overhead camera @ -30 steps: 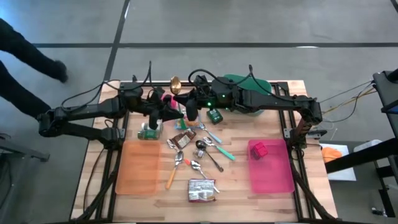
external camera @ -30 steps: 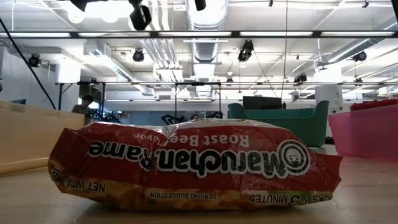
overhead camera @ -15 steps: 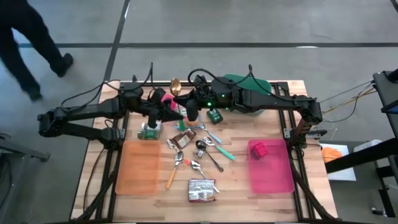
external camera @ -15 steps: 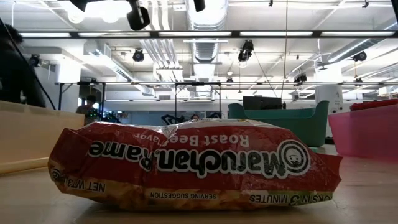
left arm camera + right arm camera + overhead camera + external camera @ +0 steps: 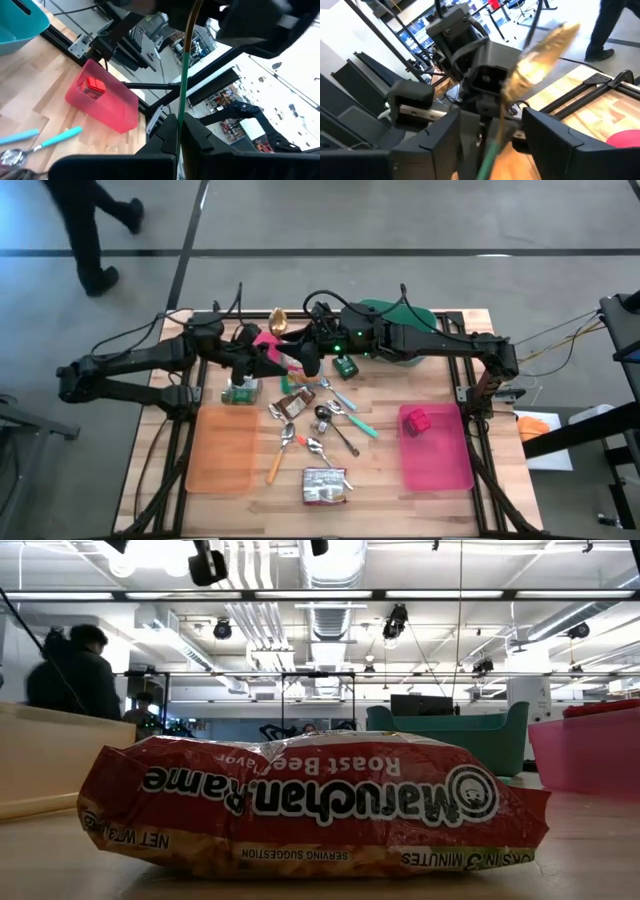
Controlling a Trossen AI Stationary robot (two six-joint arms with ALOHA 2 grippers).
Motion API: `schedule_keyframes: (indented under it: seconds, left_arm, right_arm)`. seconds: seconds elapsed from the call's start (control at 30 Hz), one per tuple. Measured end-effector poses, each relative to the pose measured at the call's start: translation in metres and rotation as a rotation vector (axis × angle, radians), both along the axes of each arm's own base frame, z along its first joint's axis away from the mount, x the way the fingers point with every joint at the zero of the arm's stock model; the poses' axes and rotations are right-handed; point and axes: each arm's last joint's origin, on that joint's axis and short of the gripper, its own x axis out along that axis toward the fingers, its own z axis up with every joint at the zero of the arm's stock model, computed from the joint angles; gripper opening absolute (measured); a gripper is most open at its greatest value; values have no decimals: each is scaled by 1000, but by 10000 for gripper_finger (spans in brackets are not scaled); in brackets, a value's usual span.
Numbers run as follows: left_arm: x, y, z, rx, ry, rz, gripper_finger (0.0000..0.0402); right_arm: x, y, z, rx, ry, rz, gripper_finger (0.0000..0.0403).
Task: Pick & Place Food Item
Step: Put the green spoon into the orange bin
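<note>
from the high view: both arms meet over the far middle of the table (image 5: 380, 470). the left gripper (image 5: 268, 352) is clamped on the green handle of a gold-bowled spoon (image 5: 279, 319), whose long axis runs from the bowl at the far edge toward the near side. the right gripper (image 5: 306, 360) sits just beside it. the ramen packet (image 5: 325, 485), which i take for the food item, lies near the front edge between the orange tray (image 5: 222, 450) and the pink tray (image 5: 437, 448), well apart from both grippers, on their near side; the left gripper looks slightly closer.

low view: only the ramen packet (image 5: 310, 805) lying flat, no gripper around it.

left wrist view: the spoon handle (image 5: 184, 85) stands pinched between the shut fingers (image 5: 162, 137).

right wrist view: the right fingers (image 5: 547, 137) stand apart with the spoon (image 5: 540, 55) between them, not gripped as far as i can tell.
</note>
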Motion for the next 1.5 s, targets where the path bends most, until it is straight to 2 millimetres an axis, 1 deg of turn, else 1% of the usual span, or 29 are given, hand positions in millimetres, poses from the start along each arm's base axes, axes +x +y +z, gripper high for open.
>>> schedule_keyframes:
  seconds: [0.13,0.3,0.53,0.73,0.93,1.17,1.4,1.5]
  left_arm:
    - [-18,-4,3,-6,43,41,0]
    - [-43,-9,-1,-25,154,98,0]
    - [-74,-17,-18,-62,390,117,0]
    - [-92,-22,-34,-132,612,126,0]
    - [-100,-30,-44,-189,773,109,0]
    - [-100,-49,-45,-170,824,64,0]
    - [-103,-70,-47,-154,864,88,0]
    - [-105,-78,-47,-174,876,115,0]
  right_arm:
    - [0,-2,0,1,4,-5,230]
    - [-1,-6,-2,6,20,-17,231]
    - [-2,-11,-9,21,93,-34,231]
    - [-4,-11,-14,36,149,-61,231]
    - [-6,-12,-20,70,208,-80,231]
    - [-7,-12,-23,77,241,-95,231]
    - [-7,-12,-23,77,245,-95,231]
    - [-7,-12,-24,77,254,-95,231]
